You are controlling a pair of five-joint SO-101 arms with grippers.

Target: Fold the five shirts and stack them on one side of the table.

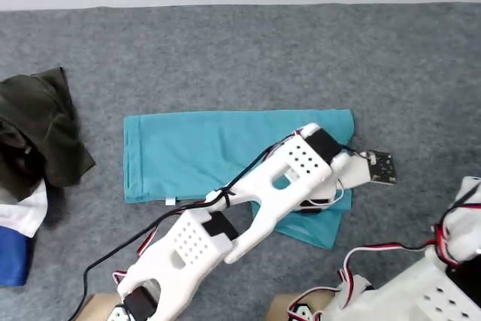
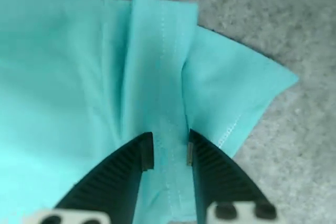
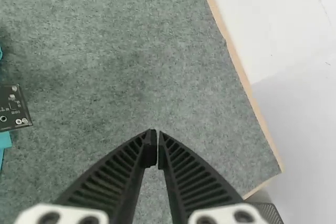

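Note:
A teal shirt (image 1: 203, 152) lies partly folded in the middle of the grey felt table, with a sleeve (image 2: 236, 93) sticking out at its right end. The left arm (image 1: 301, 167) stretches across the shirt to that end. My left gripper (image 2: 169, 151) is down on the cloth, and a raised ridge of teal fabric (image 2: 157, 77) runs between its black fingers, which are still part open. My right gripper (image 3: 155, 142) hangs shut over bare felt near the table's right side, holding nothing.
A heap of other shirts sits at the left edge: dark green (image 1: 37, 129) on top, white (image 1: 22, 214) and blue (image 1: 11, 257) below. The right arm's base (image 1: 443, 276) fills the near right corner. The table's wooden edge (image 3: 236, 72) runs close to the right gripper.

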